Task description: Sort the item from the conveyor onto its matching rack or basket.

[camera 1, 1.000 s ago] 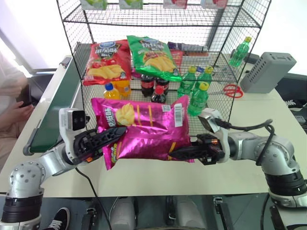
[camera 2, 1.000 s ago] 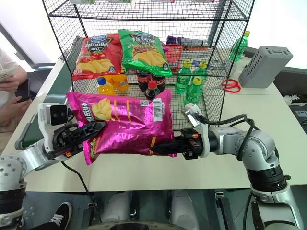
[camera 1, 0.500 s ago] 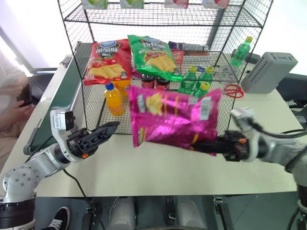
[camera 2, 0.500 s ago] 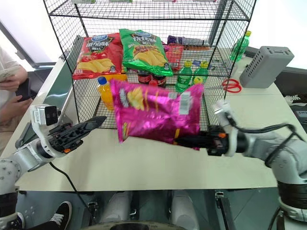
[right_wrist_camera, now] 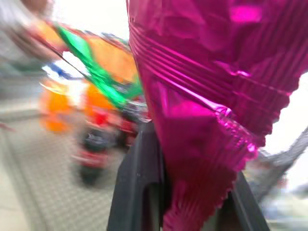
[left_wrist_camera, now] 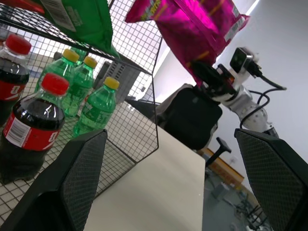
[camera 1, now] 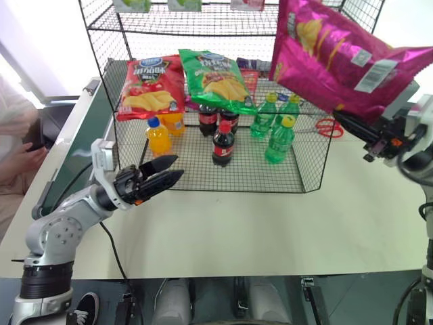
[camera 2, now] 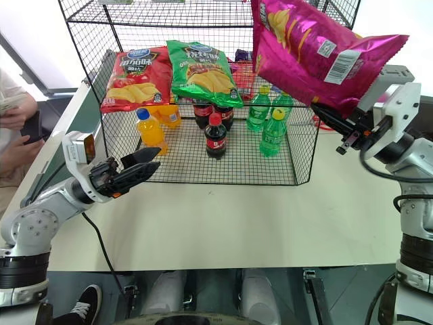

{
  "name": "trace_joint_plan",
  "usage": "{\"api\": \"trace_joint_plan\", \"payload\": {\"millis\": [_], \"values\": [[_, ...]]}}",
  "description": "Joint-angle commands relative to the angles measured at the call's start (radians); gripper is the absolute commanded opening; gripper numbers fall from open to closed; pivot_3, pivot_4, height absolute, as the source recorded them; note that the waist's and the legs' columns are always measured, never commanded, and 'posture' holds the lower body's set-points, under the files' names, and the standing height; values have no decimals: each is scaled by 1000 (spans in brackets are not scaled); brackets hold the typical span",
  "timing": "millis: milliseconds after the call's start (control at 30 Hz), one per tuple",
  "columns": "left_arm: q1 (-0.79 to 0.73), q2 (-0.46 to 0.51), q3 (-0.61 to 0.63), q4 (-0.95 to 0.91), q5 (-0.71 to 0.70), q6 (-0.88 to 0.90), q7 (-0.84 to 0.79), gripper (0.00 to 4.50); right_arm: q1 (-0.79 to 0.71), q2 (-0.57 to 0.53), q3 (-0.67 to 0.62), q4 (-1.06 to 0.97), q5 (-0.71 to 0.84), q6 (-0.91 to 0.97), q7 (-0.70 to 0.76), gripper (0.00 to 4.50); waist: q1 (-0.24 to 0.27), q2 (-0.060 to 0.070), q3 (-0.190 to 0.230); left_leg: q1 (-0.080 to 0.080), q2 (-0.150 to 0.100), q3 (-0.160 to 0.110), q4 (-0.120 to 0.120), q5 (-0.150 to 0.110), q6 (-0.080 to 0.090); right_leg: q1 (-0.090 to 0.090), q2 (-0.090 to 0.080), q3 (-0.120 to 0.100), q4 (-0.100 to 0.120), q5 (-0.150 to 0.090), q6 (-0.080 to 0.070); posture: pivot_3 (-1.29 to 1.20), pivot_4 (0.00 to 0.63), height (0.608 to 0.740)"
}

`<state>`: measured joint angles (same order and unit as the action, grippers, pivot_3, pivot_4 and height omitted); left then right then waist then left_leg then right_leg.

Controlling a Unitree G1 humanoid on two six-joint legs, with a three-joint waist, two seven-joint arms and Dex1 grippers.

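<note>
The item (camera 1: 335,57), a glossy magenta-pink chip bag, hangs tilted high in front of the rack's right side, barcode panel facing me. My right gripper (camera 1: 346,120) is shut on its lower edge, and the right wrist view shows the crimped seam (right_wrist_camera: 202,159) pinched between the black fingers. My left gripper (camera 1: 177,169) stands open and empty over the table, just before the rack's (camera 1: 203,166) lower-left front. The left wrist view looks between those fingers (left_wrist_camera: 79,178) at the raised bag (left_wrist_camera: 192,24). The conveyor (camera 1: 78,145) runs along the table's left side.
On the rack's middle tier lie a red chip bag (camera 1: 150,87) and a green chip bag (camera 1: 216,78). Cola bottles (camera 1: 222,143), green bottles (camera 1: 279,139) and an orange bottle (camera 1: 157,135) stand on the bottom tier. Red scissors (camera 1: 329,126) lie right of it. A person (camera 2: 13,115) sits at far left.
My left gripper let go of the bag's left end and opened. My right gripper swung the bag up and to the right, from in front of the bottom tier to beside the upper tiers.
</note>
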<state>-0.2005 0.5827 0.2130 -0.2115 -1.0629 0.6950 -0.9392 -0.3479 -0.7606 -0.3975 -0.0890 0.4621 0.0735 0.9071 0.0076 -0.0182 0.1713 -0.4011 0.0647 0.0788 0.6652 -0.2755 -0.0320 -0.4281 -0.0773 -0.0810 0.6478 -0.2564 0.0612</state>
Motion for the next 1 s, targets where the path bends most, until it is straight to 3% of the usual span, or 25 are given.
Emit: {"api": "trace_joint_plan", "payload": {"millis": [33,167,267,333,567,1000], "values": [[-1,3,2,-14,46,-40,-34,4500,8,-28,13,59,-176,-274,-17,145,2,0,0,0,0,0,0,0,0,0,0,0,0,0,0,0,150,737],[0,0,6,-20,71,-52,-39,4500,-15,-62,31,172,-335,-489,-86,145,2,1,0,0,0,1,0,0,0,0,-1,0,0,0,0,0,150,737],[2,-9,13,-43,67,-54,-30,4500,-67,-125,68,263,-588,-632,-257,145,1,2,1,0,0,1,1,0,-1,0,-1,0,0,0,0,0,150,737],[4,-11,15,-63,80,-72,-32,4500,-83,-160,107,298,-738,-624,-362,145,-1,2,1,0,0,1,1,1,-1,0,-2,0,0,0,0,0,150,737],[2,-43,8,-143,173,-193,6,4500,-115,-95,183,200,-934,-403,-564,145,-6,2,1,0,0,1,0,4,-7,0,-1,0,1,0,0,0,150,737],[8,-82,-10,-154,198,-234,22,4500,-187,20,332,70,-1084,-112,-622,145,-29,2,1,3,0,1,0,3,-5,1,0,2,2,0,0,0,150,737]]}}
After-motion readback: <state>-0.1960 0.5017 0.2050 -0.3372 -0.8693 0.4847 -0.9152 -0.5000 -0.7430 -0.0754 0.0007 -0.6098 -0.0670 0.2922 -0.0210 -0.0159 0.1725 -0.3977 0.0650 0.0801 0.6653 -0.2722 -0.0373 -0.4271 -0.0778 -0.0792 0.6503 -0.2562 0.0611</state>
